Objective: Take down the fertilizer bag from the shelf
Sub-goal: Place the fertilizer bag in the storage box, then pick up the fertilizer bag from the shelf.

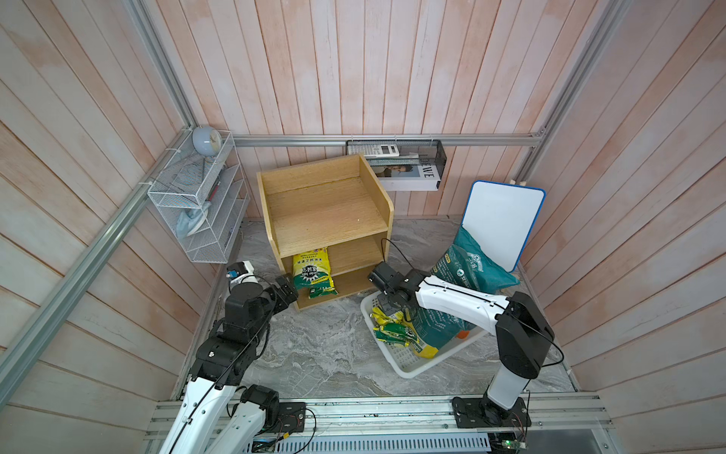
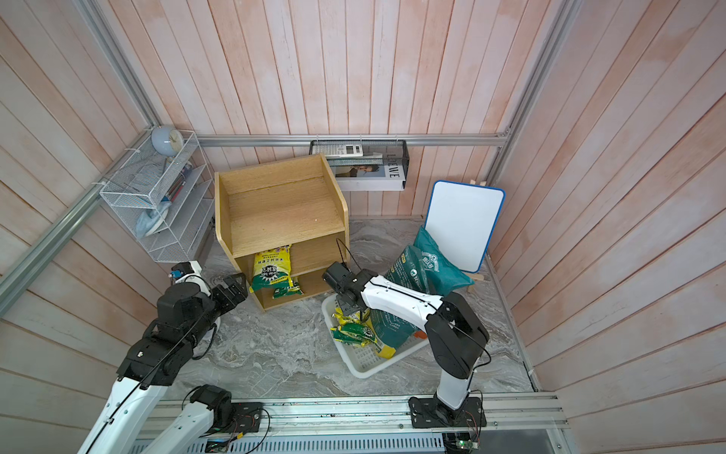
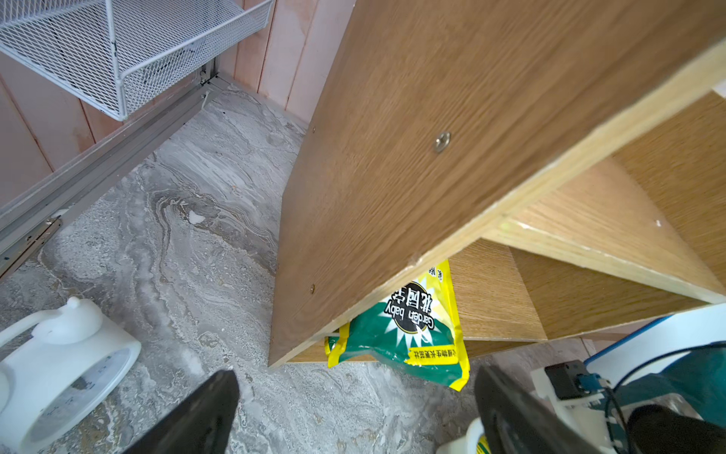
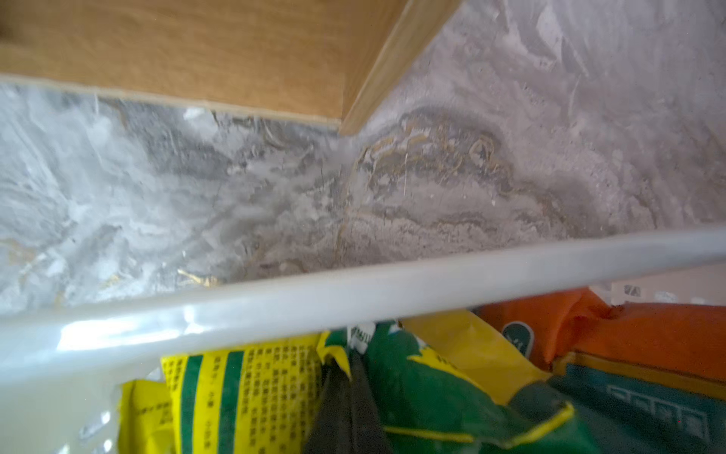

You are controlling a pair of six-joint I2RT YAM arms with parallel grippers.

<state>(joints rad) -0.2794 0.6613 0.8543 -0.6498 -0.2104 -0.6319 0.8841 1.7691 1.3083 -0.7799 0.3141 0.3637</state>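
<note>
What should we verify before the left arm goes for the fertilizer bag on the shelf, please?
1. Left gripper open: ok.
2. Fertilizer bag sticks out of the shelf front: ok.
3. Bag between left fingers: not ok, it lies ahead.
4. Side panel clear of those fingers: cannot tell.
5. Right gripper out of the white basket: not ok.
6. Right jaws open: not ok.

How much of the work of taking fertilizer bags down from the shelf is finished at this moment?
Done: several yellow-green bags lie in the white basket. In hand: the right tool is low in that basket over them; its grip is unclear. Remaining: one bag leans at the shelf front, a smaller one below it, with the open left tool beside them.
</note>
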